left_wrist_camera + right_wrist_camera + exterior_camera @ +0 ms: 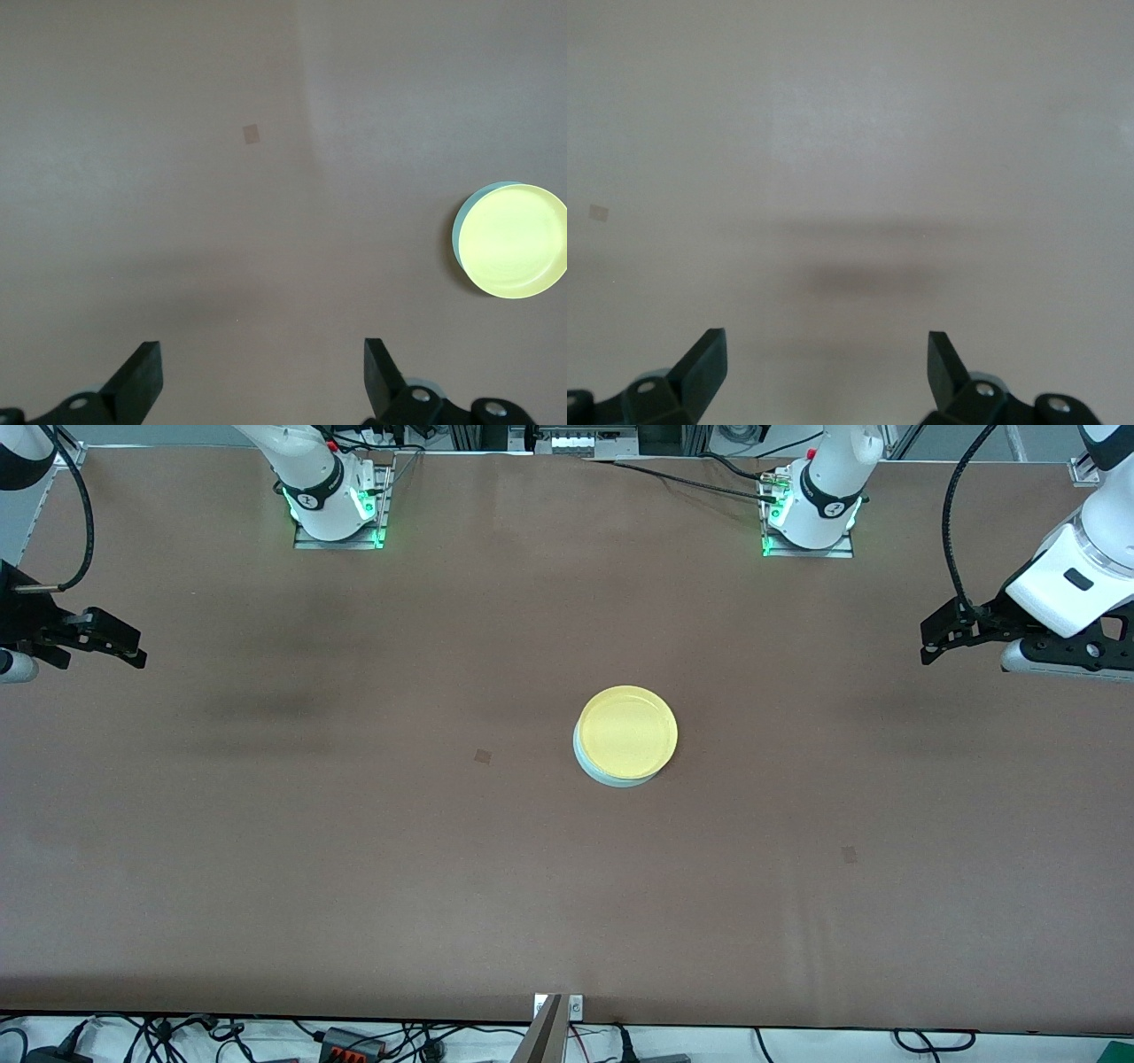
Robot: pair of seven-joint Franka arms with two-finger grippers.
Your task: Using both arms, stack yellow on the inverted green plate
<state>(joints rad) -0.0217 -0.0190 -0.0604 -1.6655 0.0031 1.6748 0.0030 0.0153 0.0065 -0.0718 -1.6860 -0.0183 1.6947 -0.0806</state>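
Observation:
The yellow plate (pixel 627 732) rests rim-up on top of the pale green plate (pixel 595 770) near the middle of the table; only a crescent of green shows under it. The left wrist view catches the same stack, yellow plate (pixel 515 241) over the green plate's edge (pixel 462 228). My left gripper (pixel 928 648) hangs open and empty above the left arm's end of the table, well away from the plates. My right gripper (pixel 137 654) hangs open and empty above the right arm's end. Both wrist views show wide-apart fingers, left gripper (pixel 263 376) and right gripper (pixel 827 367), over the brown table.
The brown table cover (pixel 354 850) carries two small dark square marks (pixel 483 756) (pixel 849 855). The arm bases (pixel 337 505) (pixel 811 514) stand along the table edge farthest from the front camera. A metal post (pixel 545 1032) rises at the near edge.

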